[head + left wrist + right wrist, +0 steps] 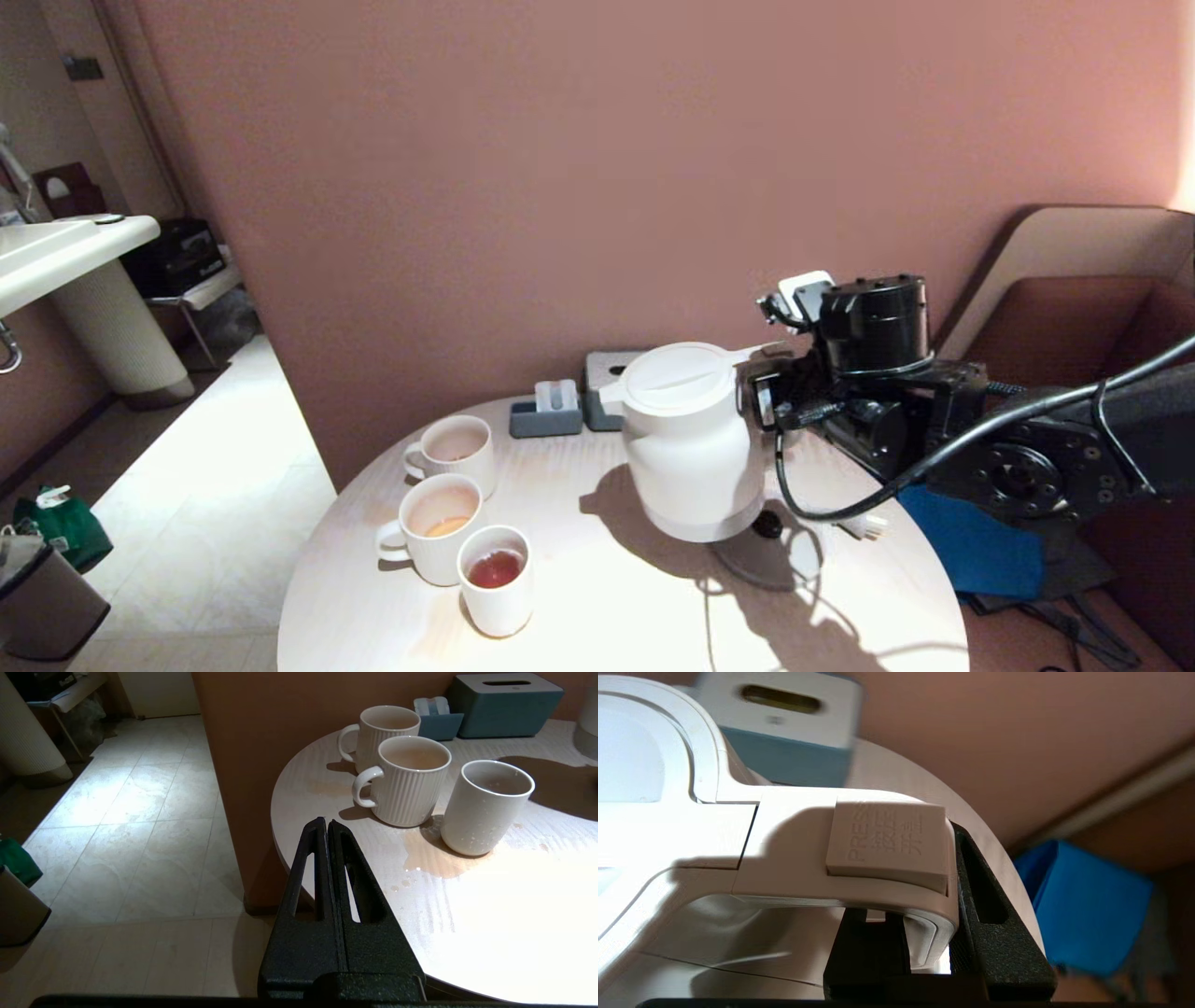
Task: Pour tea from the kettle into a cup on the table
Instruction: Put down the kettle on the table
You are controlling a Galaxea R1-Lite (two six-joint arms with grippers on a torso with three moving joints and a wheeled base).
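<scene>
Clamping my right gripper [931, 956] on the kettle [691, 448] handle [878, 858] to carry it above the table [607, 597], I keep my left gripper [327, 828] pressed together, parked beside the cup [496, 579]

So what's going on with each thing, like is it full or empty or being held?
kettle: lid shut, lifted off its base, held by its handle
cup: upright, some red-brown tea inside
near mug: upright, a little pale liquid
far mug: upright, looks empty
table: wet spill beside cup
right gripper: clamped on handle
left gripper: shut, empty
</scene>
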